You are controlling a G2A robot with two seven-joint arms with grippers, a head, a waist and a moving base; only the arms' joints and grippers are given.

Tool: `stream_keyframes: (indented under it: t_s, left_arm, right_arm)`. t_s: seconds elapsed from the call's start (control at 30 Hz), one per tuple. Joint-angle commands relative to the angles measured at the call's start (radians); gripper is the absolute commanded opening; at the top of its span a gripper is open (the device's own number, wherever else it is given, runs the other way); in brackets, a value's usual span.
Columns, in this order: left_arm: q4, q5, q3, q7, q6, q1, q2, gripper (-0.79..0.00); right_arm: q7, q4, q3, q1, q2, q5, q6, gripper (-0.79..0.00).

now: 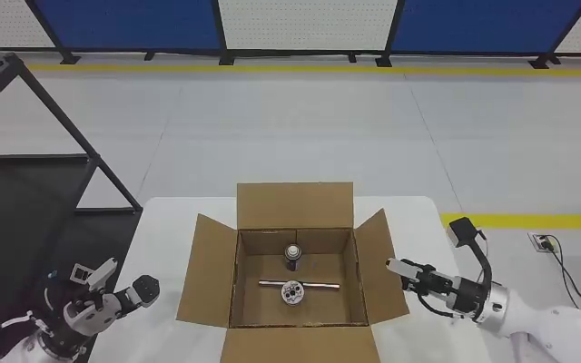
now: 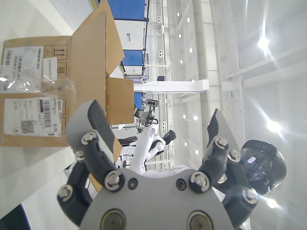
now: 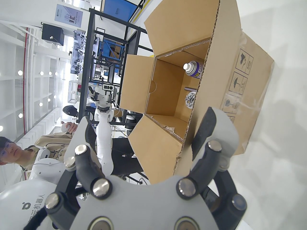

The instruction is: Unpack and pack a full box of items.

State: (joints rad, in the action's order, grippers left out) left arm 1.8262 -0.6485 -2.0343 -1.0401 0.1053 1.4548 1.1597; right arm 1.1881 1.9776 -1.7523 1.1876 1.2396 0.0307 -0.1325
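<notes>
Bright ceiling lights [image 2: 263,43], starburst glare

Brown box [image 1: 295,207], white table [image 1: 159,245] — spray can [image 3: 193,68] white-capped, its body blue and yellow.

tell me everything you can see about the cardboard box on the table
The cardboard box is brown corrugated board, standing upright on the white table with all four top flaps folded outward. Its outer sides carry paper labels, printed handling symbols and scraps of clear tape. Inside, a spray can stands near the far wall and a metal rod lies on the floor with a round metal part at its middle. The open right tool sits close to one side flap; contact cannot be told.
</notes>
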Motion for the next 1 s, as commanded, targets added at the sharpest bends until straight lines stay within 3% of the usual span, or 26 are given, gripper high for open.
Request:
stream_keyframes:
  t_s: [0.0, 0.37, 0.97]
  left_arm:
    - [0.005, 0.002, 0.008, 0.019, -0.002, 0.003, 0.000, 0.000]
    - [0.065, 0.216, 0.118, 0.187, 0.002, -0.024, -0.010, 0.000]
    - [0.094, 0.245, 0.279, 0.178, 0.026, -0.091, -0.023, 0.000]
  right_arm:
    - [-0.016, 0.005, 0.025, 0.010, 0.001, -0.041, 0.020, 0.000]
    - [-0.086, -0.005, 0.177, -0.045, -0.006, -0.044, 0.012, 0.000]
    - [-0.281, -0.153, 0.433, -0.106, 0.002, 0.041, 0.015, 0.000]
